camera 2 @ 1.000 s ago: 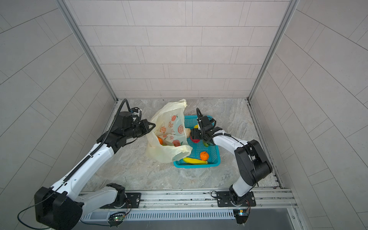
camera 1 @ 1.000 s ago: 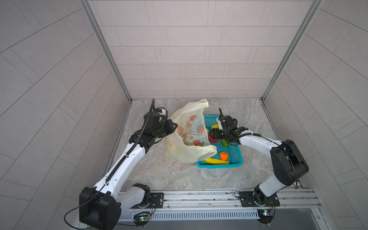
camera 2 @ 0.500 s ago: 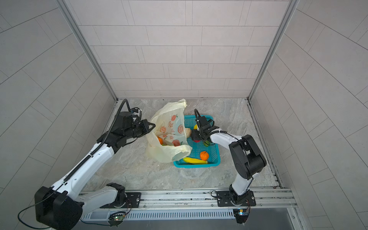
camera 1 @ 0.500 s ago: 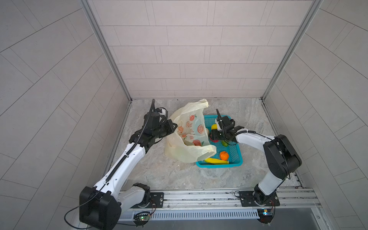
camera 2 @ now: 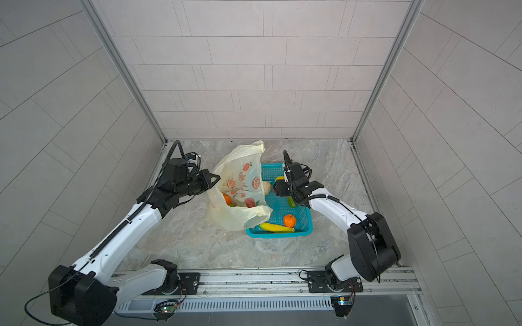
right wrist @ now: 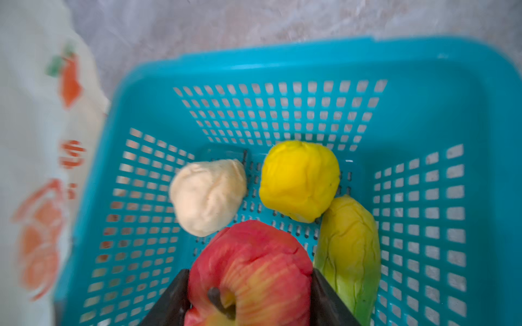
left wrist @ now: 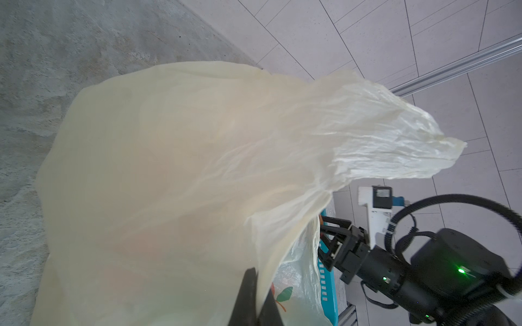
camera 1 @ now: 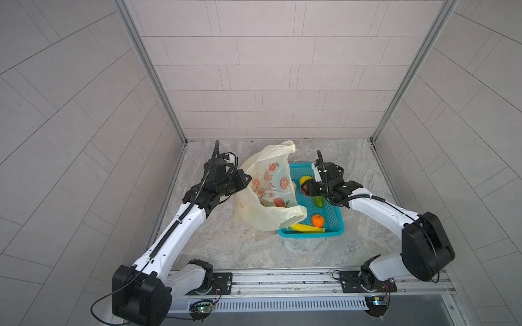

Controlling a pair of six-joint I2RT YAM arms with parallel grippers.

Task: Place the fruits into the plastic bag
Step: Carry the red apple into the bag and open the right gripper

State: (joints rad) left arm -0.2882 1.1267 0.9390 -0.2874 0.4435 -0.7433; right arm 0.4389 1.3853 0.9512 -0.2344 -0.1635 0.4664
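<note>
- where is the plastic bag (camera 1: 254,217)?
- it stands on the marble surface (camera 1: 254,254), just left of the teal basket (camera 1: 310,234), with its mouth open toward the basket. one part of it lies over the basket's left side.
- and the left jaws?
- they are clenched on the edge of the bag. in the left wrist view the thin film is pinched between them.
- where are the fruits?
- one orange fruit (camera 2: 227,199) shows inside the bag. in the basket, the banana (camera 1: 306,228) and the tangerine (camera 1: 318,220) lie at the near rim. at the far end the yellow lemon (right wrist: 299,180) touches the green-yellow oblong fruit (right wrist: 350,248), and a pale cream fruit (right wrist: 207,194) lies beside them.
- the right jaws?
- they are grasping the red apple (right wrist: 251,268), one on each flank, over the basket. if the apple is off the basket floor, i cannot tell.
</note>
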